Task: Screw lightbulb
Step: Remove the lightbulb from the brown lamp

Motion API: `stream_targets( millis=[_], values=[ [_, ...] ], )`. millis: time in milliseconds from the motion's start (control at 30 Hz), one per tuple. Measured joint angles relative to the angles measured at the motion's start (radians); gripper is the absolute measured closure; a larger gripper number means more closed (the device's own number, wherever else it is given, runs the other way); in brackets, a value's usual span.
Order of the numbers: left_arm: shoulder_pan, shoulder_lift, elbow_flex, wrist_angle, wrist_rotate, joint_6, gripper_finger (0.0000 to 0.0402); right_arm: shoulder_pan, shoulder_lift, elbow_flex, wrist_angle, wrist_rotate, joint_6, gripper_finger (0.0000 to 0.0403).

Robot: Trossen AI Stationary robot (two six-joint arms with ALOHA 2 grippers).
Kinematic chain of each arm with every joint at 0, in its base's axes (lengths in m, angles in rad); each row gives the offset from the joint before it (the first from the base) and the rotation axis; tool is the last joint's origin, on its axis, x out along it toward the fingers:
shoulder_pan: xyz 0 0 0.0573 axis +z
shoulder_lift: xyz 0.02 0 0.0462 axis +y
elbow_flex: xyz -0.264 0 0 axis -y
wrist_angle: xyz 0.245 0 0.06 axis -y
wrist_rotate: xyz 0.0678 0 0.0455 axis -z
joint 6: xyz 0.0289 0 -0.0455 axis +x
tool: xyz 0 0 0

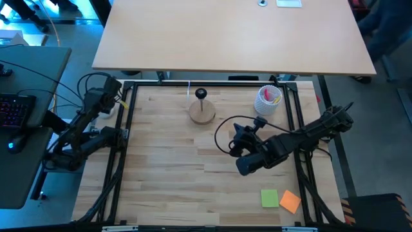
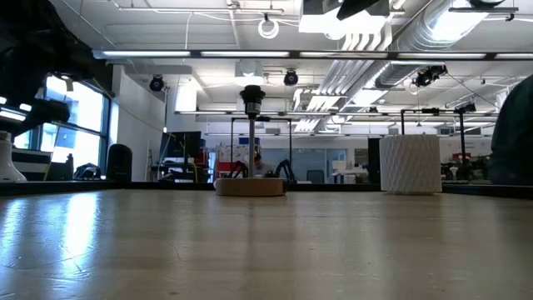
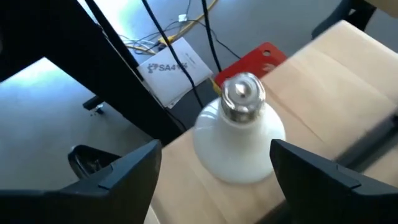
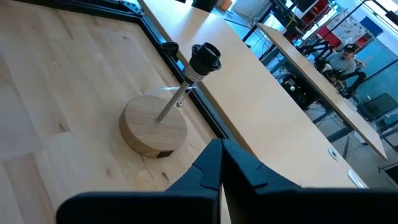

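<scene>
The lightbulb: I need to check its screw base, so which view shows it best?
The left wrist view: the lightbulb sits beyond the open left gripper, base up. High view shows a white speck at the table's left edge; low view a sliver; right wrist view nothing.

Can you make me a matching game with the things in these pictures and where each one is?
Things:
1. lightbulb
2. wooden stand
3. white cup
4. sticky notes

Places:
A. near edge of the table, on the right
B. ahead of the left hand's open fingers
C. far right part of the table
D. far middle of the table, holding a black socket

Pairs: 1-B, 2-D, 3-C, 4-A
</scene>
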Motion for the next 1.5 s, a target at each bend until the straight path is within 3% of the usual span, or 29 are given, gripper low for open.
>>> stream_targets(
  millis=[400, 667, 867, 1200, 1500],
  values=[
    [0.105, 0.015, 0.001, 0.137, 0.013, 0.245, 0.0103, 0.018, 0.0, 0.0, 0.001, 0.006, -0.002, 0.0402],
    [0.115, 0.014, -0.004, 0.141, -0.012, 0.251, 0.0103, 0.018, 0.0, 0.0, 0.007, 0.046, -0.002, 0.0402],
    [0.132, -0.005, -0.105, 0.3, 0.068, 0.289, 0.0103, 0.018, 0.0, 0.0, 0.008, 0.045, -0.002, 0.0402],
    [0.132, 0.003, -0.17, 0.396, -0.005, 0.363, 0.0103, 0.018, 0.0, 0.0, 0.034, 0.044, -0.03, 0.0402],
    [0.132, 0.002, -0.18, 0.415, -0.005, 0.403, 0.0118, 0.018, 0.0, 0.0, 0.038, 0.043, -0.032, 0.0402]
  ],
)
